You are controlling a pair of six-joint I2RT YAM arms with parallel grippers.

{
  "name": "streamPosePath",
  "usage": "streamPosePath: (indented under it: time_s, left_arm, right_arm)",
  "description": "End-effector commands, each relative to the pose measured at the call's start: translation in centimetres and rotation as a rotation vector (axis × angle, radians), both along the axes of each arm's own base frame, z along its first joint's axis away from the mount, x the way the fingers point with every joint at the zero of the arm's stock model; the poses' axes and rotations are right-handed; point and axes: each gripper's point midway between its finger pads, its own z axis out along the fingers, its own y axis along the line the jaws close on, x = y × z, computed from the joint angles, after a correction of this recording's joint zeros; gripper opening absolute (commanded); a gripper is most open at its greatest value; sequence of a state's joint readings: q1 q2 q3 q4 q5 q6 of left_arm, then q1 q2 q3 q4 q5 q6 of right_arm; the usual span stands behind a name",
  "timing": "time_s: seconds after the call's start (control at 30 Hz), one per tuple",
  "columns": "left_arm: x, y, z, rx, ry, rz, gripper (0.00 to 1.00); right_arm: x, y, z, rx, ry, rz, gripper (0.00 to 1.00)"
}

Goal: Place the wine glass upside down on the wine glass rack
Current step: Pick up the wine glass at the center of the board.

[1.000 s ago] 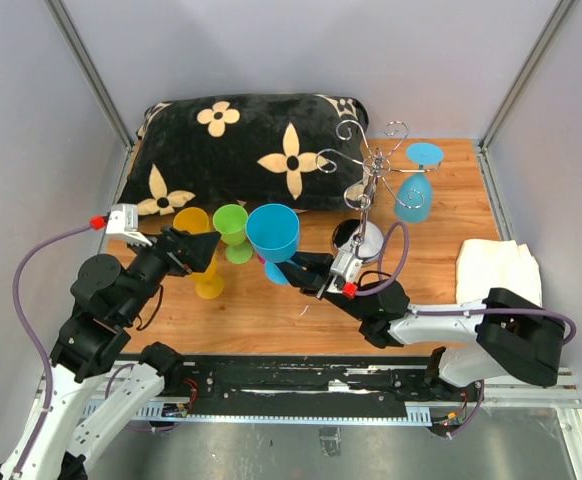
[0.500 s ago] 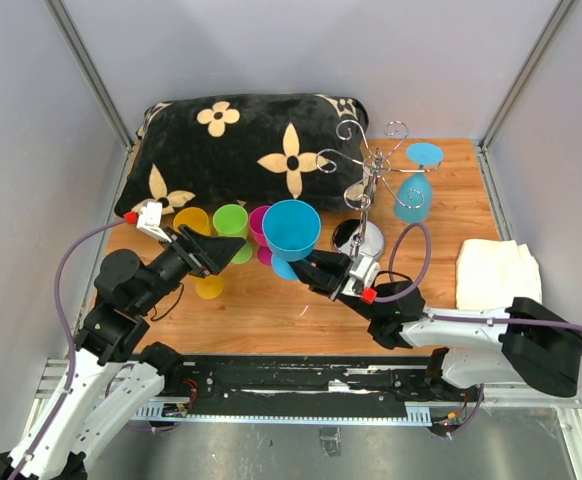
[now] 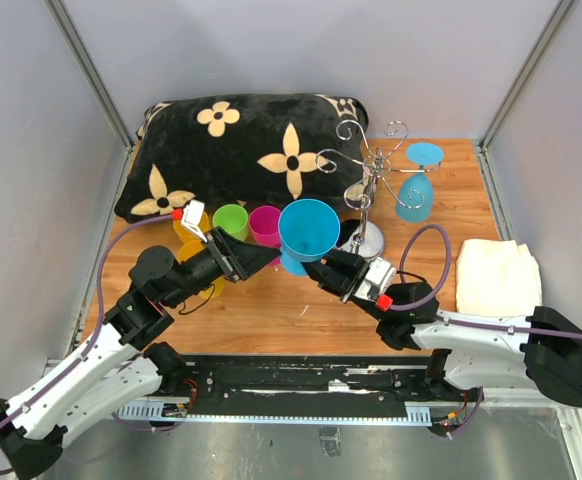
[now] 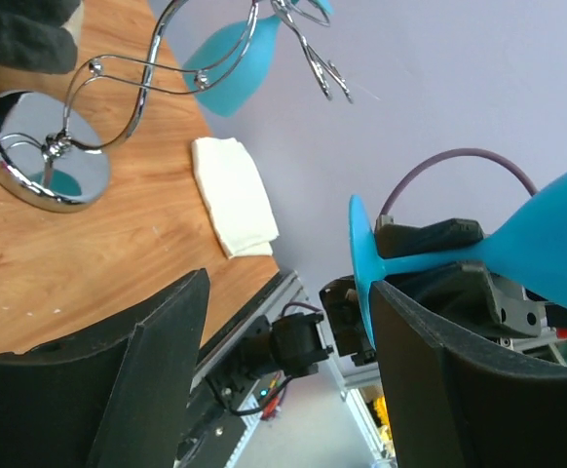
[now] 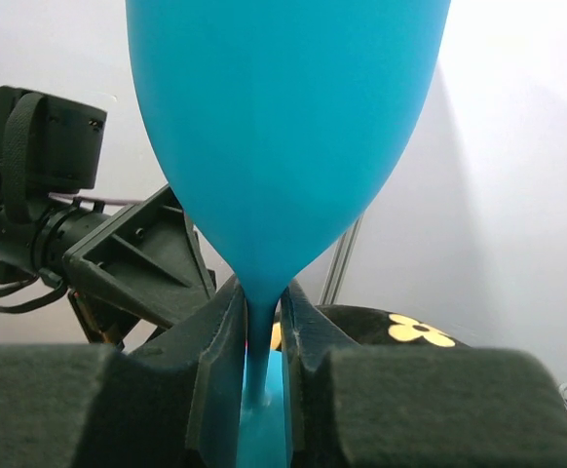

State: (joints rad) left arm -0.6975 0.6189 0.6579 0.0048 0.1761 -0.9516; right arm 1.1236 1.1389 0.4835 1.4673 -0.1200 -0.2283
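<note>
Overhead, the right pincer (image 3: 333, 270) is clamping the wine glass (image 3: 309, 228), bowl up at its 11 o'clock; the wine glass rack (image 3: 369, 180) is standing at 2 o'clock, nearer this arm. At the left wrist, the left pincer (image 4: 288, 292), jaws apart, is flanking the glass's foot. Right wrist: its fingers (image 5: 215, 366) are squeezing the stem.

A pillow (image 3: 241, 150) is lying at the back of the tabletop (image 3: 271, 310), a row of glasses (image 3: 231, 220) standing just before it. The wine glass (image 3: 308, 230) is hovering between that row and the wine glass rack (image 3: 369, 185) on the right.
</note>
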Motion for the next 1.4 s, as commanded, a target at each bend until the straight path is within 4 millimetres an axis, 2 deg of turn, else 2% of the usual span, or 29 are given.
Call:
streamPosePath:
  time_s: [0.0,0.13,0.43,0.63,0.77,0.9,1.07,1.13,1.17,1.27,1.37]
  left_arm:
    - [0.1,0.5,2.8,-0.168,-0.046,0.065,0.72]
    - [0.1,0.8,3.0,-0.209,-0.039,0.078,0.72]
    - [-1.0,-1.3,3.4,-0.26,-0.023,-0.002,0.69]
    - [-1.5,-3.1,3.7,-0.279,-0.022,-0.046,0.56]
    - [-1.6,-3.9,4.4,-0.283,-0.028,-0.061,0.43]
    - [-1.6,-3.8,4.8,-0.291,-0.036,-0.052,0.31]
    - [-1.3,-3.3,5.1,-0.289,-0.039,-0.023,0.09]
    - [-1.3,-3.2,5.3,-0.29,-0.044,-0.017,0.01]
    - [-1.3,-3.1,5.5,-0.29,-0.048,-0.015,0.01]
    - [-1.1,-2.8,5.9,-0.26,-0.062,0.011,0.01]
    - [-0.8,-2.2,6.4,-0.213,-0.088,0.048,0.0]
  right_arm:
    - [-0.3,-1.3,2.5,0.061,-0.048,-0.022,0.01]
    - [-0.4,-1.3,2.6,0.062,-0.043,-0.01,0.01]
    - [-0.7,-1.0,3.1,0.08,-0.04,0.018,0.01]
    - [-1.2,-1.2,3.6,0.102,-0.034,0.055,0.01]
    - [-1.2,-1.3,3.5,0.101,-0.031,0.05,0.01]
    - [-1.1,-1.6,3.0,0.081,-0.031,0.029,0.01]
    - [-0.8,-1.5,2.0,0.041,-0.024,0.007,0.02]
    - [-0.8,-1.6,1.7,0.027,-0.019,0.006,0.08]
    - [-0.8,-1.6,1.6,0.019,-0.017,0.003,0.13]
    - [-0.7,-2.0,1.2,0.002,-0.005,-0.014,0.39]
    - [-0.4,-2.5,-0.1,-0.034,0.012,-0.042,0.62]
